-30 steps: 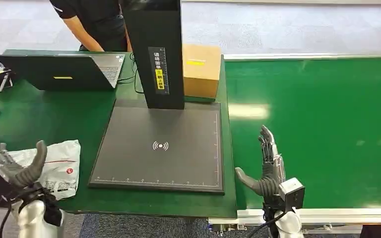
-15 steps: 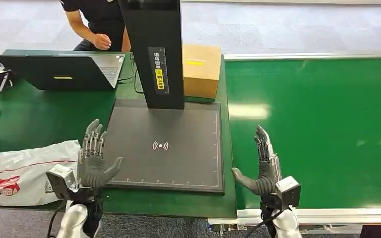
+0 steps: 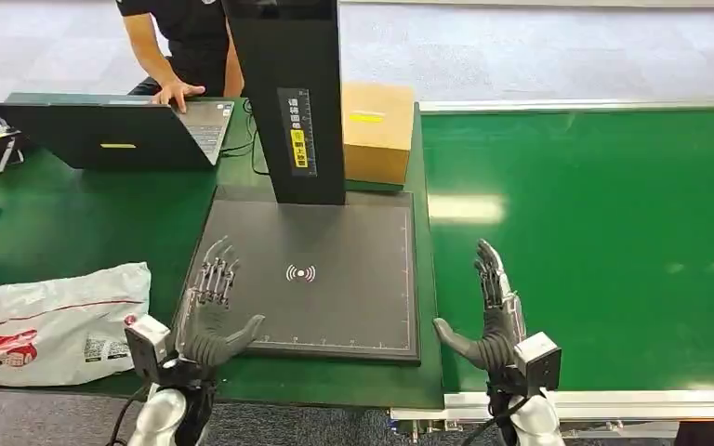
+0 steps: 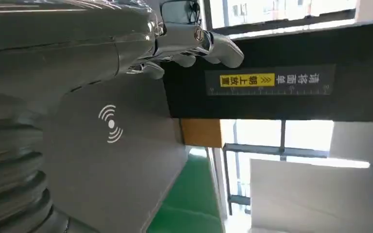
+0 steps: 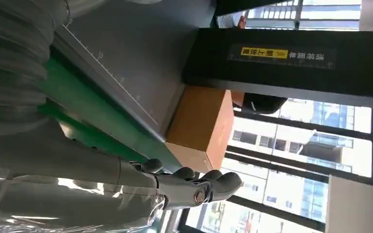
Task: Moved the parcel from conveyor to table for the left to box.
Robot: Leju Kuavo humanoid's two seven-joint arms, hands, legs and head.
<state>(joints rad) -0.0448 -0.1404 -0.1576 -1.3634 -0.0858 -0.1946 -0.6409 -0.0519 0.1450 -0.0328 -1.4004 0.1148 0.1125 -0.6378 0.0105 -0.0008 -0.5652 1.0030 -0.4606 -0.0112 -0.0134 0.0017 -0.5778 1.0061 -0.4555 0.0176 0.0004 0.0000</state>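
Since the earlier frame the left hand point(image 3: 206, 316) has shifted right, over the scanner pad's point(image 3: 335, 307) near-left corner; fingers spread, empty. Right hand point(image 3: 493, 316) spread, empty, above the conveyor belt point(image 3: 604, 232) edge. The white parcel point(image 3: 51, 321) lies on the worktop point(image 3: 74, 214) at the left hand's 9 o'clock.

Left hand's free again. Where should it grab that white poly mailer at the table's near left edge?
Take the white poly mailer at its near right corner, coming from the scanner pad side where the left hand hovers open. It lies flat and limp, so pinching that loose edge likely beats a top-down grasp.
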